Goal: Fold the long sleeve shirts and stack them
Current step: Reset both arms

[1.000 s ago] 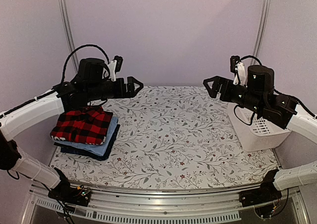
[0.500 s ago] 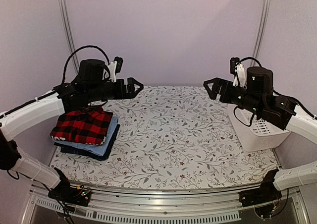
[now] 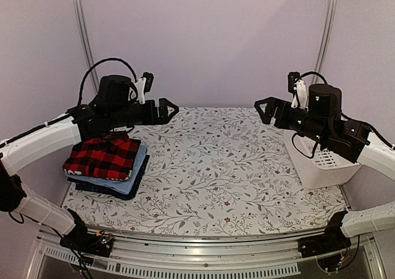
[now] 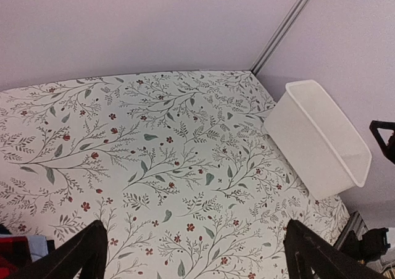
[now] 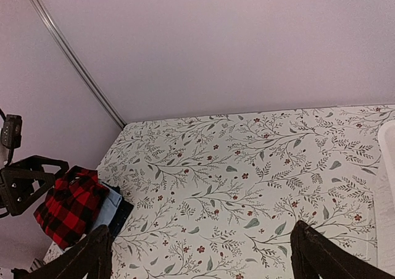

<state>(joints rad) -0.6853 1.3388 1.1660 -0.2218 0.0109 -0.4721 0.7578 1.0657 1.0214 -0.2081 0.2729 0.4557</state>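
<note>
**Both pincers spread wide above the table, shirts stacked at the left**

The left gripper [image 3: 170, 110] hangs in the air with its two black, angular fingers [image 4: 79, 256] spread far apart and nothing between them. The right gripper [image 3: 260, 110] faces it from across the table, its jaws just as wide and holding nothing. Both are hard black plastic on white-shelled arms.

Below and just behind the left gripper the folded shirts lie in one pile near the table's left edge. On top is the red-and-black checked flannel shirt [image 3: 102, 155], soft and slightly rumpled. Under it the light blue shirt [image 3: 138, 166] shows as a smooth strip along the right side. The dark navy garment [image 3: 106, 189] is at the bottom, its edge showing at the front.

The table [image 3: 216, 162] is covered with a flat white cloth printed with grey-green sprigs and small red flowers.

The white plastic basket [image 4: 321, 137] stands at the right edge, under the right arm. It is rectangular with a rolled rim, and its open top shows a slotted white inside.
</note>
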